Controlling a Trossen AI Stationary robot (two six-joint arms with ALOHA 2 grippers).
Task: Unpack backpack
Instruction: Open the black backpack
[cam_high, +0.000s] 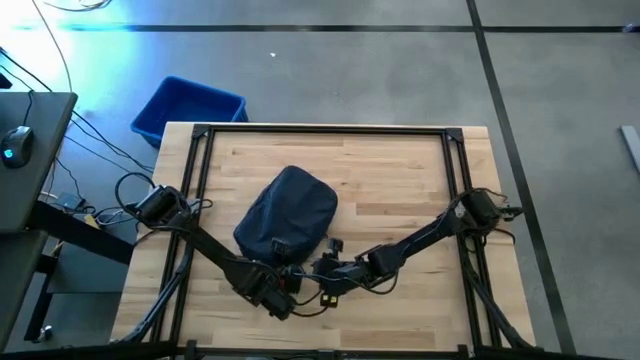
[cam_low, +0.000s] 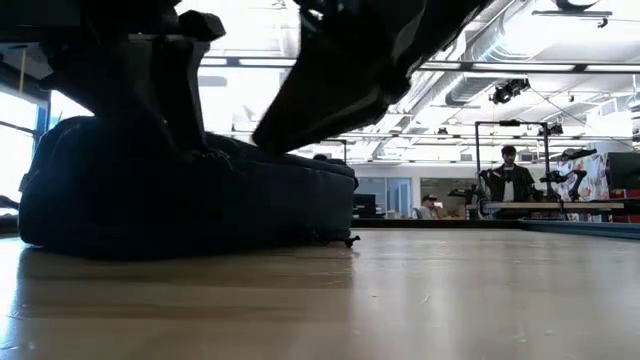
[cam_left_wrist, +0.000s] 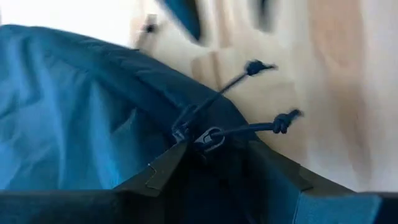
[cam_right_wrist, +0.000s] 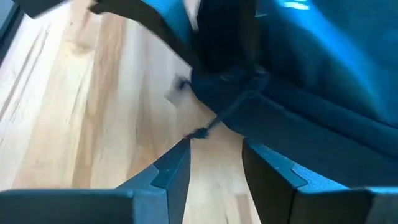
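Observation:
The dark navy backpack (cam_high: 288, 215) lies flat on the wooden table (cam_high: 400, 190); in the low view it is a dark mound (cam_low: 180, 200). At its near end, two zipper sliders (cam_left_wrist: 208, 138) sit close together, each with a knotted cord pull (cam_left_wrist: 286, 121). My left gripper (cam_high: 283, 282) is at that near end, part open over the backpack's fabric (cam_left_wrist: 217, 155). My right gripper (cam_high: 318, 268) stands open just to the right of it, low over the wood (cam_right_wrist: 216, 152). A cord pull's end (cam_right_wrist: 199, 132) lies just ahead of its fingertips, and bare table shows between them. My left gripper's two fingers stand apart over the backpack's fabric right beside the zipper sliders (cam_left_wrist: 214, 163). The fingers slant down at it from the table's near side. The backpack stays lying on the table.
A blue plastic bin (cam_high: 190, 108) stands on the floor beyond the table's far left corner. A black metal frame (cam_high: 330, 130) runs along the table's edges. A dark side desk with a mouse (cam_high: 18, 145) is at the left. People (cam_low: 510, 175) stand far off in the room.

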